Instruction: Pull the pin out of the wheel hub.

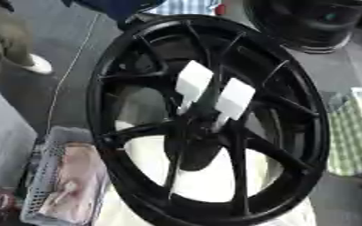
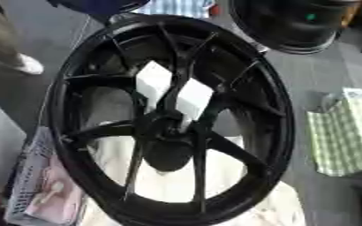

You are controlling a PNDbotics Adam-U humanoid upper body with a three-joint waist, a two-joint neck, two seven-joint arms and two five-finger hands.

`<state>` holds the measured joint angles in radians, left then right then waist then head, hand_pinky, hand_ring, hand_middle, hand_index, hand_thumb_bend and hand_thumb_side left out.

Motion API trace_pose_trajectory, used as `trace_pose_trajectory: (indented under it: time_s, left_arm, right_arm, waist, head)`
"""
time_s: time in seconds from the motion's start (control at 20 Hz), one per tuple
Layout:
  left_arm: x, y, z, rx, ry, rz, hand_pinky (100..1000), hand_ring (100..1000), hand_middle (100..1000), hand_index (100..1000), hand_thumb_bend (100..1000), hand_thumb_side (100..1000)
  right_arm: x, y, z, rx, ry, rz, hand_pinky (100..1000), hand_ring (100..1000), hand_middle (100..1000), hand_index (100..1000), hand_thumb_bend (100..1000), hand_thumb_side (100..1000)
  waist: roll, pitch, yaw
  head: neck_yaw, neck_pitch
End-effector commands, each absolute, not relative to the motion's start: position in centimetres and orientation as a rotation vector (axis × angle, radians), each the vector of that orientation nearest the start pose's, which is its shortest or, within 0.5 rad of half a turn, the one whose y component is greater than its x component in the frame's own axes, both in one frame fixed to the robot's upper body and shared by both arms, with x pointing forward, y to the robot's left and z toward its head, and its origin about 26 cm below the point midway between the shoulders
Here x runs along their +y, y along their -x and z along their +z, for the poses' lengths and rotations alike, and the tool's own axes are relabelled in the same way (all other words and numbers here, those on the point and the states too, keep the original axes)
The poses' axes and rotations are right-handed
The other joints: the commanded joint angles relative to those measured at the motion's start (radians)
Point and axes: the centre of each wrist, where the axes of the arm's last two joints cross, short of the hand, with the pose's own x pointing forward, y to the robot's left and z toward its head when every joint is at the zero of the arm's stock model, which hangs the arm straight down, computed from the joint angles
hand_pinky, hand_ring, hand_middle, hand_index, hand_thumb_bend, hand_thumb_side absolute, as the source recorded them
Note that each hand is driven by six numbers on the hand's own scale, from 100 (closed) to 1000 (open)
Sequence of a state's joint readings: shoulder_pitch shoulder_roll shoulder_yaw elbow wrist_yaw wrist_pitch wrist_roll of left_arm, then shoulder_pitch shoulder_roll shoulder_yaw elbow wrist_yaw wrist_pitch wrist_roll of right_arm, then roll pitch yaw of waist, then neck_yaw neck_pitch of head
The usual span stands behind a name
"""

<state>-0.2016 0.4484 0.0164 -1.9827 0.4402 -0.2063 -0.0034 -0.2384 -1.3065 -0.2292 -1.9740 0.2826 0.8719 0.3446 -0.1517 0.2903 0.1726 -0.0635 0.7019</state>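
Left eye view: black spoked wheel point(image 1: 207, 119) filling the frame, tilted, hub point(image 1: 192, 132) facing the camera, probably stood this way to keep the hub within reach. Two white tags point(image 1: 215, 90) hanging beside the hub, perhaps fastened to the pin (pin itself not made out). Mesh basket point(image 1: 45, 176) with something pink at lower left; checked bag point(image 1: 354, 132) at right. Neither hand visible, so open or clenched cannot be told.

Right eye view: same wheel point(image 2: 168, 119), tags point(image 2: 172, 90) just above the hub point(image 2: 162, 126); second dark wheel point(image 2: 292, 24) behind, upper right. No hand here either. No brand, label or legible writing in either view; tags blank.
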Motion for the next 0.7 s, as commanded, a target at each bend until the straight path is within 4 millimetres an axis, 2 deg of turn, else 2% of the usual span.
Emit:
trace_pose_trajectory:
  time_s: [0.05, 0.4, 0.7]
  left_arm:
    - [29.3, -28.8, 18.9, -2.355, 0.212, -0.209, 823, 674, 622, 820, 100, 644]
    - [29.2, -28.9, 19.0, -2.353, 0.223, -0.215, 823, 675, 623, 820, 100, 645]
    - [28.9, -29.0, 19.2, -2.351, 0.248, -0.221, 824, 676, 624, 821, 100, 645]
  right_arm:
    - [-37.7, -25.1, 38.6, -1.110, 1.362, 0.615, 861, 798, 722, 812, 100, 108]
    - [-36.4, -25.1, 38.4, -1.106, 1.320, 0.692, 870, 816, 751, 814, 100, 100]
    - [-35.0, -25.4, 38.8, -1.119, 1.266, 0.829, 877, 845, 793, 817, 100, 100]
  waist:
    - [0.007, -0.017, 0.000]
    - [0.005, -0.018, 0.010]
    - [-0.001, -0.028, 0.033]
  head:
    - [0.000, 0.001]
    - [-0.011, 0.002]
    - [-0.045, 0.004]
